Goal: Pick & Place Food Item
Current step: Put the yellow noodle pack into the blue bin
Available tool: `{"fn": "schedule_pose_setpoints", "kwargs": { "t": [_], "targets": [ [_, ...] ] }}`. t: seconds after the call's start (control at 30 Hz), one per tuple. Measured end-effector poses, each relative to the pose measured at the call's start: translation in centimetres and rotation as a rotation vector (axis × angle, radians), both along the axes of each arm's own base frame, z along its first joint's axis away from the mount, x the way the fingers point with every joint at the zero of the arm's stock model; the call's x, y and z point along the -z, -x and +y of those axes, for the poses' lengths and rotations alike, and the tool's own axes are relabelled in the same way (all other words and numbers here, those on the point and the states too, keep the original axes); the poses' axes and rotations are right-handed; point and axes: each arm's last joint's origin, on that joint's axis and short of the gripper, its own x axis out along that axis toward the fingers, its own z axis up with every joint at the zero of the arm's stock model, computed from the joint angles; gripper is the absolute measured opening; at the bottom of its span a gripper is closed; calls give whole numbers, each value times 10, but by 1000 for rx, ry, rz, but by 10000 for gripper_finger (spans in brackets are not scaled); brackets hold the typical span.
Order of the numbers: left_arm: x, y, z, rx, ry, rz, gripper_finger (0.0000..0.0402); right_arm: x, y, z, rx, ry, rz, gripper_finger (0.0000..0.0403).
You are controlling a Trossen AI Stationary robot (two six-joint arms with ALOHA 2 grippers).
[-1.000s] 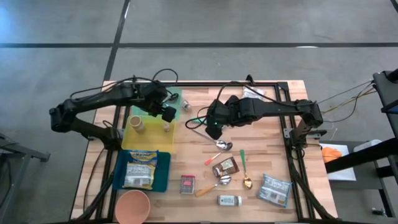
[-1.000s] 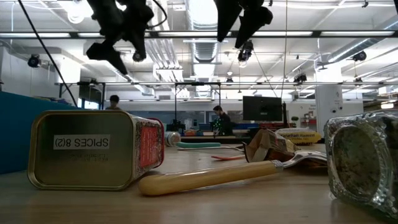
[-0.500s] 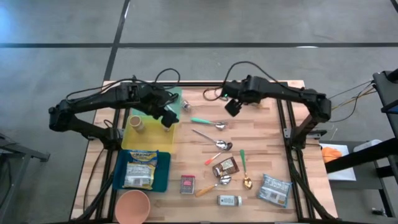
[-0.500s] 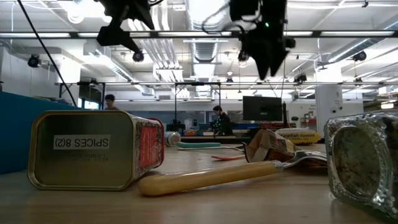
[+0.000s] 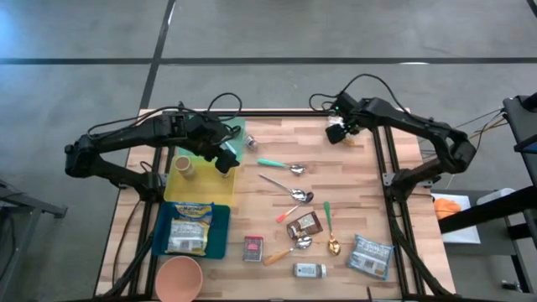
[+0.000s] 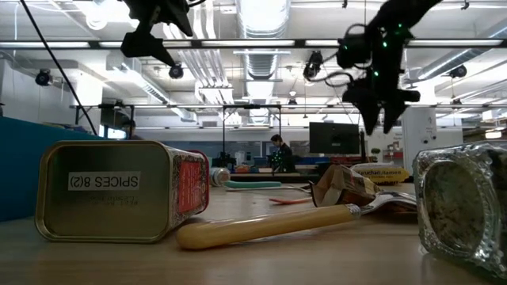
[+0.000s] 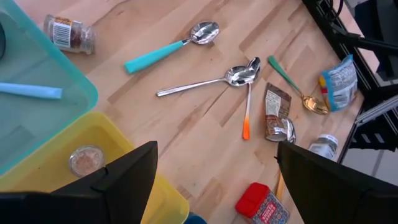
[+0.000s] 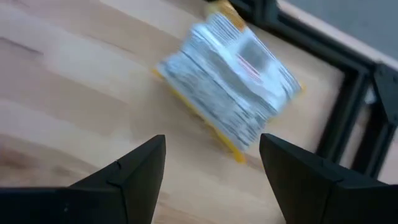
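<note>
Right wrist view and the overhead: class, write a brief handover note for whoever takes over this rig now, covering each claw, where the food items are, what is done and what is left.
Right claw: open, empty, hovering by the yellow-edged food packet at the table's far right corner.
Left claw: open, empty, waiting over the yellow tray.
Blue tray holds two packets. A brown packet and a blue-white packet lie loose on the table.
Done: nothing is held.
Left: grip the corner packet and place it; the target is not evident.
</note>
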Motion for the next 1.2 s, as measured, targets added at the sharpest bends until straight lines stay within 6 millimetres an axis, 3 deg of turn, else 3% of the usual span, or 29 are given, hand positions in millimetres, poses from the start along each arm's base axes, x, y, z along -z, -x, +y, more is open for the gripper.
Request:
{"fn": "schedule_pose_setpoints", "kwargs": {
  "t": [0.27, 0.57, 1.0, 1.2],
  "targets": [
    [0, 0, 0, -14, 11, 0, 338, 39, 18, -13, 80, -61, 30, 256],
    [0, 0, 0, -40, 32, 0, 338, 77, 34, -13, 96, -148, -32, 256],
    [0, 0, 0, -49, 55, -2, 338, 91, 38, -23, 53, -153, -27, 253],
    [0, 0, -1, -52, 64, -2, 337, 101, 36, -24, 55, -188, 2, 191]
  ]
}}
